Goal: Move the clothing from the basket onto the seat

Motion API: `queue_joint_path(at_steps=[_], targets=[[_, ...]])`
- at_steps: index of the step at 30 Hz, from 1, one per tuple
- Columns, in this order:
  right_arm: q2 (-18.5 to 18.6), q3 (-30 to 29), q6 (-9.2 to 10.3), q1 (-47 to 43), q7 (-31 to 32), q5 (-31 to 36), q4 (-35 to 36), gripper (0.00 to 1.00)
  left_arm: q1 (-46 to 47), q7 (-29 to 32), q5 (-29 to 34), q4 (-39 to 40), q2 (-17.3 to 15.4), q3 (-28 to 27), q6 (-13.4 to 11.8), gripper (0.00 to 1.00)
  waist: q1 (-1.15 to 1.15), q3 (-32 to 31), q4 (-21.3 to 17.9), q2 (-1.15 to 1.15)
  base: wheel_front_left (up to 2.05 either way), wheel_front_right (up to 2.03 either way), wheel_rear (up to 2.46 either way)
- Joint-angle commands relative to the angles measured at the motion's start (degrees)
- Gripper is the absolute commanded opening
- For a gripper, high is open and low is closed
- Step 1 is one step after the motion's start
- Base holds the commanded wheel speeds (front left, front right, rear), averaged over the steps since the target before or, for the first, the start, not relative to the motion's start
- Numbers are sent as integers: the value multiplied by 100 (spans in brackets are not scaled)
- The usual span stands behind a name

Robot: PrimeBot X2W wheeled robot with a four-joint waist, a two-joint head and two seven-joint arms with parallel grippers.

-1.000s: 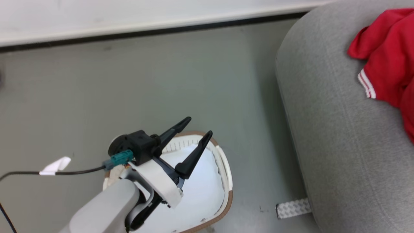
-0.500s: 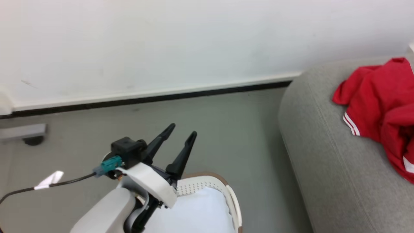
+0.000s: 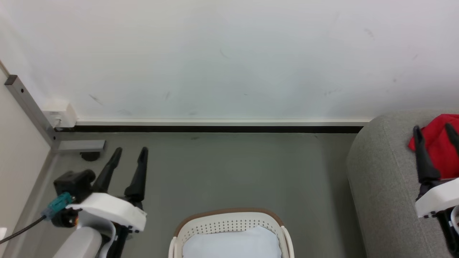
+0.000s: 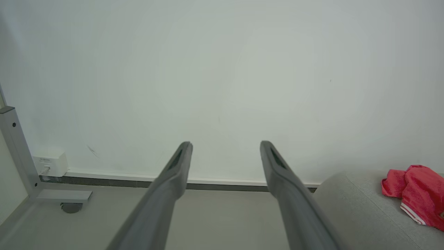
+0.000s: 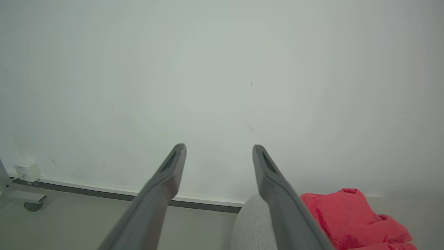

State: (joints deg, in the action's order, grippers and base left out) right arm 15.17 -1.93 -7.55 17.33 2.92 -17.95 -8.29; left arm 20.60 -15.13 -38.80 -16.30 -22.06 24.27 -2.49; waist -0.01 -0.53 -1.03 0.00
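The red clothing lies bunched on the light-grey seat at the right edge of the head view; the left wrist view shows the clothing with its striped trim, and in the right wrist view the clothing lies on the seat. The white basket with its brown rim stands on the floor at bottom centre and holds a pale bluish-white pad. My left gripper hangs open over the floor, left of the basket. My right gripper stands open in front of the clothing, holding nothing.
A white wall with a dark skirting strip runs behind the grey floor. A metal frame leg on a caster and a small white box sit at the far left. A cable trails from my left wrist.
The head camera has tilted up and turned, so the wall takes up more of the picture and the basket has sunk to the bottom edge. My right gripper has come into view, open.
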Motion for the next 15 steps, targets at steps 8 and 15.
queue_joint_path(at_steps=[8,15], targets=[[-661,151,13,-770,-862,203,11,100,-648,1,554,99,205,-704,40,100,1,-10,152,0,0,0,0],[-964,490,13,-1299,-1750,330,-439,100,-1303,1,1342,292,761,-1472,445,100,1,25,108,0,0,0,0]])
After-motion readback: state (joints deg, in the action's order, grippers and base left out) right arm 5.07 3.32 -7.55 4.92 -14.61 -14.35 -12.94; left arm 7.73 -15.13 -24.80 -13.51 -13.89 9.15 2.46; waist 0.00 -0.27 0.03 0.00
